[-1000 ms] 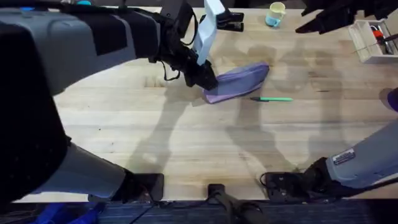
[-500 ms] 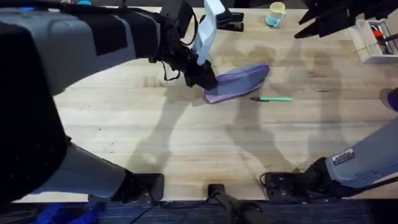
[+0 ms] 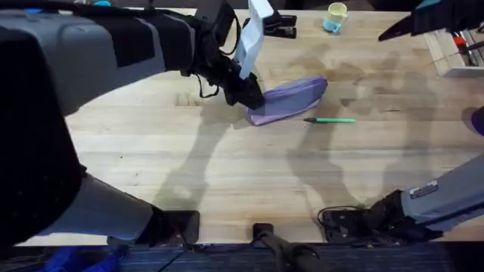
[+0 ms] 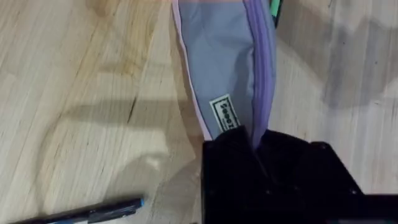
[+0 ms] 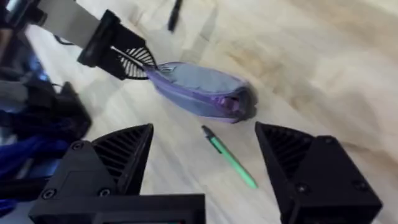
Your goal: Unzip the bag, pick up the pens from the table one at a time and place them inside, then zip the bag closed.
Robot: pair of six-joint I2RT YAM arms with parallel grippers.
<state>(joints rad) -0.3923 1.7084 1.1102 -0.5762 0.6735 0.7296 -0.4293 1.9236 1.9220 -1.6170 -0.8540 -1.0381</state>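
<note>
The lavender bag [image 3: 291, 97] lies slanted on the table [image 3: 227, 174], its zipper along the top. My left gripper [image 3: 249, 94] is shut on the bag's left end, seen close up in the left wrist view as black jaws [image 4: 255, 149] pinching the fabric [image 4: 227, 68]. A green pen [image 3: 333, 120] lies just right of the bag. A dark pen [image 4: 87, 213] rests on the wood near the left gripper. My right gripper [image 3: 412, 24] hangs high at the far right, open [image 5: 205, 149], looking down on the bag [image 5: 199, 87], the green pen [image 5: 230, 158] and the dark pen [image 5: 175, 14].
A white wooden box [image 3: 454, 49] with red markers sits at the far right edge. A black stapler [image 3: 280, 29] and a small cup [image 3: 335, 17] stand along the back. The left arm covers much of the table's left half.
The right gripper has drifted right. The left gripper, the bag and the green pen have stayed where they were.
</note>
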